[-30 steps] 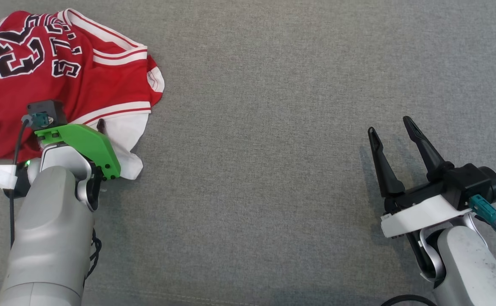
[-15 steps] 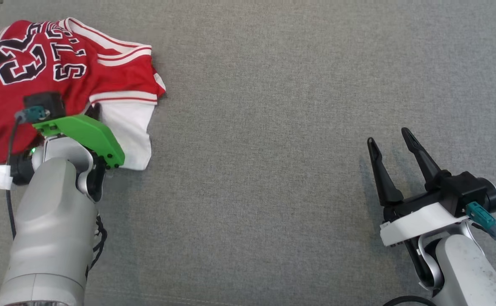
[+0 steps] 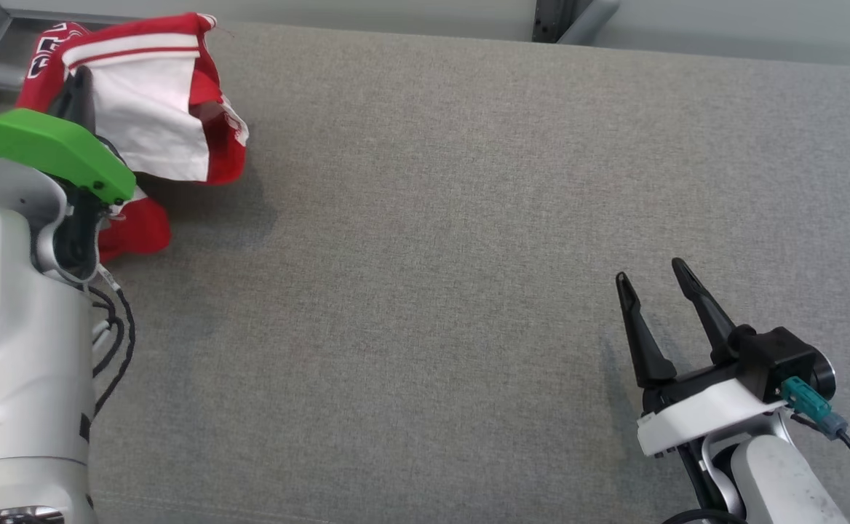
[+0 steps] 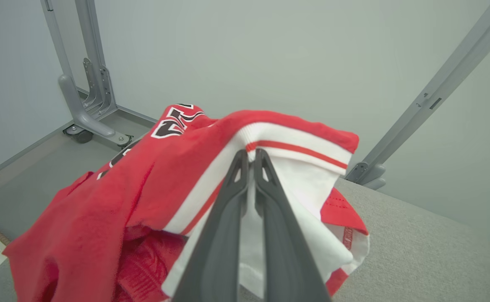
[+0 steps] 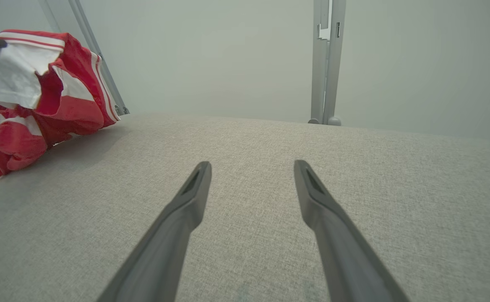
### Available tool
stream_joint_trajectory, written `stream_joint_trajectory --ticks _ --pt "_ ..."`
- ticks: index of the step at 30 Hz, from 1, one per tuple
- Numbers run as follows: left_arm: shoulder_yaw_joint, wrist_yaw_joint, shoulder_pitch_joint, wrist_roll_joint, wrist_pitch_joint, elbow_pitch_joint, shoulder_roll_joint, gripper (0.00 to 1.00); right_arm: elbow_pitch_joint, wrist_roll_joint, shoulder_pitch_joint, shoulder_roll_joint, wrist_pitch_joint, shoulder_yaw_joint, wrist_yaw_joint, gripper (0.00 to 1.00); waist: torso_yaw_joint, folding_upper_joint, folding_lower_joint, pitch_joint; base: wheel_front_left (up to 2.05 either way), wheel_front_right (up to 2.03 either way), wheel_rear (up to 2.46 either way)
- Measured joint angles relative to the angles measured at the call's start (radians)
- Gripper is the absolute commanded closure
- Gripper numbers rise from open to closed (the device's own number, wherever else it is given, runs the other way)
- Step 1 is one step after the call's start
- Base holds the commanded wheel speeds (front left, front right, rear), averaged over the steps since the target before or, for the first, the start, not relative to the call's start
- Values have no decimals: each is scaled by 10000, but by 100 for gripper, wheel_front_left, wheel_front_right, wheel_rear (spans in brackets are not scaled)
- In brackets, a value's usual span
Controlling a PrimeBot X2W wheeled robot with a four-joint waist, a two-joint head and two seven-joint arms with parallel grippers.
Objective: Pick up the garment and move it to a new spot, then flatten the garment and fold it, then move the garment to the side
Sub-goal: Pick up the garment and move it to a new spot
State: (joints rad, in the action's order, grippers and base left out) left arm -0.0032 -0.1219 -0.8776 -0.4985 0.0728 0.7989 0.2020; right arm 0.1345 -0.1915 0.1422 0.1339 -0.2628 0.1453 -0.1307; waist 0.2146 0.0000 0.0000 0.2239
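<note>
Left pincer (image 4: 251, 157): fingers pressed together, pinching the garment (image 3: 150, 135) on its white band w/ the red stripe. Garment = red/white jersey, bunched, hanging off that one grip at ~10 o'clock in head view, over the far-left corner of the worktop (image 3: 432, 255).

Handling, my read:
- Light, soft, zero stiffness, so it'll drape and swing w/ any arm move.
- Knit looks a bit slick, so a single pinch could slip if yanked.
- Not fragile.
- The band looks like the thicker part, so it's a decent hold pt.
- For flattening I'd want a 2nd grip on the same band, well apart from the 1st, so the cloth hangs open instead of balled up.

Can't-see list:
- Green bracket (image 3: 46, 149) and the left forearm cover the lower-left of the bundle in head view.
- Black number print is cut off at ~11 o'clock.
- Layers between the fingers: can't tell.
- Neck vs armhole vs hem: too crumpled to call.
- Lowest red fold touching the worktop or hanging just above it: unclear. Right wrist view has it low at ~9 o'clock, near the edge, w/ shadow beside it.

Mid worktop: plain grey fabric.

Right pincer (image 3: 650, 273): spread, holding nothing, at ~4 o'clock, well apart from the garment. Fingers aim ~11 o'clock, low over the worktop. Contact w/ it: can't tell.
</note>
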Motion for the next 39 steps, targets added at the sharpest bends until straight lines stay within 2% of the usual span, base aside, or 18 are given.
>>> stream_joint_trajectory --ticks 6,11,14,22,25,27,29,35,39 --pt "347 198 96 -359 940 -1618 502 100 23 -81 -304 -261 0 -71 0 0 -225 0 0 -394 0 0 0" --pt "345 267 594 -696 1783 -3216 495 100 77 -102 -589 -393 0 -134 0 0 -475 0 0 -664 0 0 0" --pt "180 268 1028 -943 2366 -4435 265 100 77 -113 -695 -451 0 -224 0 0 -624 0 0 -826 0 0 0" --pt "-648 483 2614 -2174 3923 -7885 -1001 100 35 -138 -795 -508 0 -405 0 0 -1105 0 0 -1124 0 0 0" --pt "-1344 631 3163 -2598 4197 -8924 -1306 100 31 -142 -798 -518 0 -391 0 0 -1316 1 0 -1181 0 0 0" --pt "-2309 846 3557 -3032 4199 -9622 -1459 100 36 -157 -801 -535 0 -399 0 0 -1545 1 0 -1229 0 0 0" --pt "-3022 991 3766 -3010 4092 -9806 -1486 100 35 -167 -800 -550 0 -372 0 0 -1710 1 0 -1249 0 0 0" --pt "-5231 1511 3997 -3522 3087 -9296 -1517 100 29 -180 -755 -606 0 -347 0 0 -2309 1 0 -1206 0 0 0" --pt "-6178 1751 3772 -3848 2322 -8481 -1511 100 23 -192 -734 -637 0 -345 0 0 -2756 1 0 -1110 0 0 0"
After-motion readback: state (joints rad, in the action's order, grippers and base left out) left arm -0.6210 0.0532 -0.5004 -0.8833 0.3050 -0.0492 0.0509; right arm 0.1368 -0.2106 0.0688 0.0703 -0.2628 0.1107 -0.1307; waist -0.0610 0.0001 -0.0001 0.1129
